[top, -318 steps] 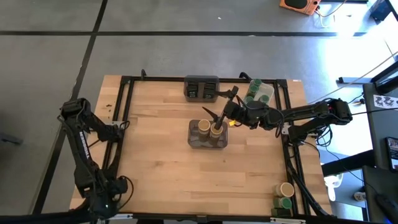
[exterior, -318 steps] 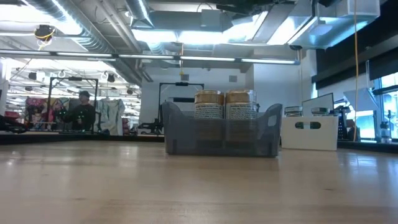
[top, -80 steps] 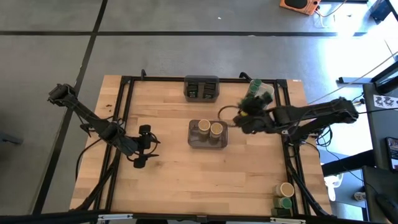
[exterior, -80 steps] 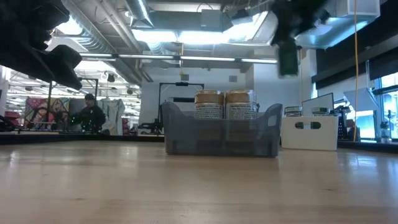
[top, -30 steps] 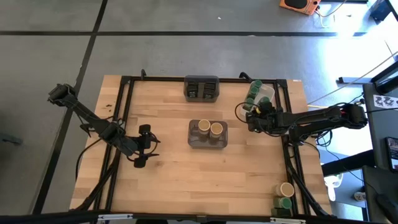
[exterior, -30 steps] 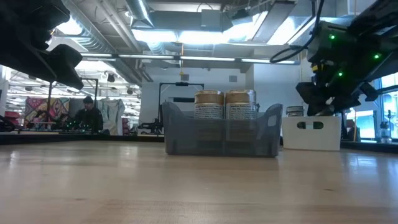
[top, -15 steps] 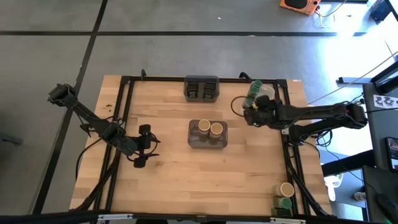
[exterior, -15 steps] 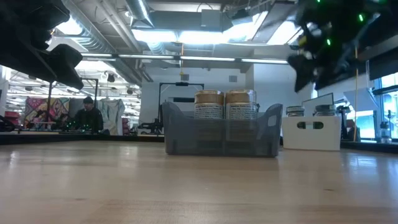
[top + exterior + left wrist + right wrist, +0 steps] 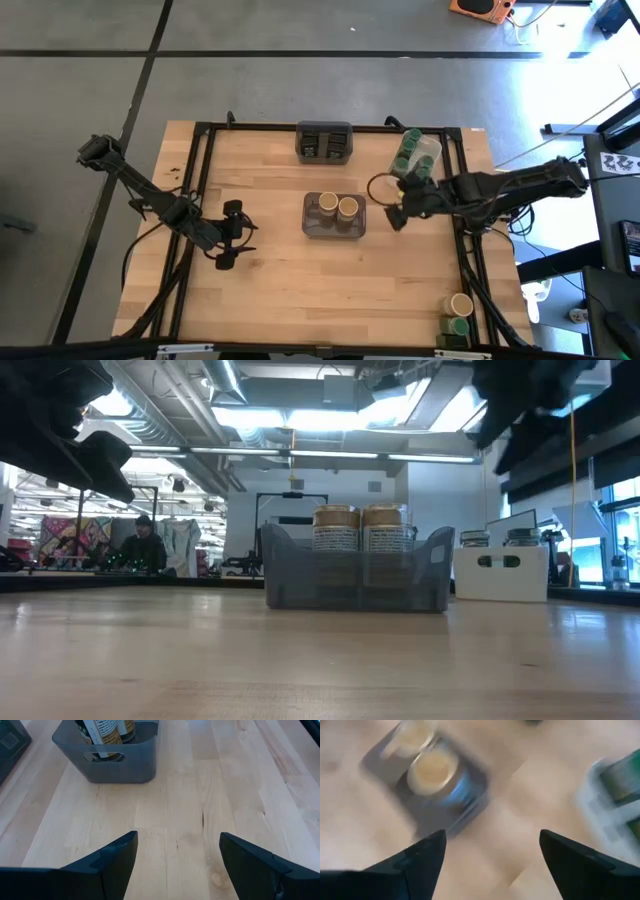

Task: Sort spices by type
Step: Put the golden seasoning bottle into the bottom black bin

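Right gripper [image 9: 394, 214]: fingers apart, nothing between them; it hangs above bare wood between the grey bin and the white tray.
Left gripper [image 9: 228, 236]: fingers spread, empty, over the left half of the table, well apart from every container.
Grey bin [image 9: 312, 228]: mid-table; holds two tan-lidded jars [image 9: 338, 207] side by side, upright, rising above the bin's rim in the low view.
Jar labels: bands of print show on the jars in the low and left wrist views, too small to read.
White tray [image 9: 432, 146]: at the far right corner of the table, with green-lidded jars [image 9: 409, 148] in it.
Dark tins [image 9: 324, 142]: in a dark holder at the middle of the far edge.
Near right corner: one tan-lidded jar [image 9: 460, 304] and two green-lidded jars [image 9: 459, 326], just beside each other at the table's edge.
Table [image 9: 280, 290]: light wood inside a black frame; the near half and left side lie open.
Room: a person [image 9: 142, 543] is far behind the table.
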You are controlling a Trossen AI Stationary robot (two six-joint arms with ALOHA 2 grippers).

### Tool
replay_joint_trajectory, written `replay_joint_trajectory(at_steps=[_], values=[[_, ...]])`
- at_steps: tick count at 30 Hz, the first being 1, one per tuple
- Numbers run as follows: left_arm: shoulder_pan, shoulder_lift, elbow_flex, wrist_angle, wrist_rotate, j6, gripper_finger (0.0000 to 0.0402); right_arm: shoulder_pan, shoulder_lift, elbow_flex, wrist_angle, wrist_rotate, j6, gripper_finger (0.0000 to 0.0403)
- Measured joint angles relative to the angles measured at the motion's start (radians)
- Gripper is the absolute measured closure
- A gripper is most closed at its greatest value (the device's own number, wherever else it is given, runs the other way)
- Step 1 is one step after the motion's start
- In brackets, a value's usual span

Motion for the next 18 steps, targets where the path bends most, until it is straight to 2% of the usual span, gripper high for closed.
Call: replay_joint_trajectory(at_steps=[3,5,12,15,18], values=[[0.000,0.000,0.000,0.000,0.000,-0.007,0.0123,0.051,0.019,0.000,-0.003,-0.174,0.069,0.0082],[0.000,0.000,0.000,0.000,0.000,-0.007,0.0123,0.079,0.035,0.000,-0.012,-0.254,0.145,0.0082],[0.000,0.000,0.000,0.028,0.000,0.002,0.0123,0.158,0.060,0.000,-0.065,-0.412,0.417,0.0081],[0.000,-0.001,0.000,0.032,0.000,0.019,0.0123,0.167,0.060,0.000,-0.133,-0.522,0.579,0.0081],[0.000,-0.001,0.000,0.051,0.000,0.054,0.0123,0.166,0.060,0.000,-0.225,-0.600,0.665,0.0081]])
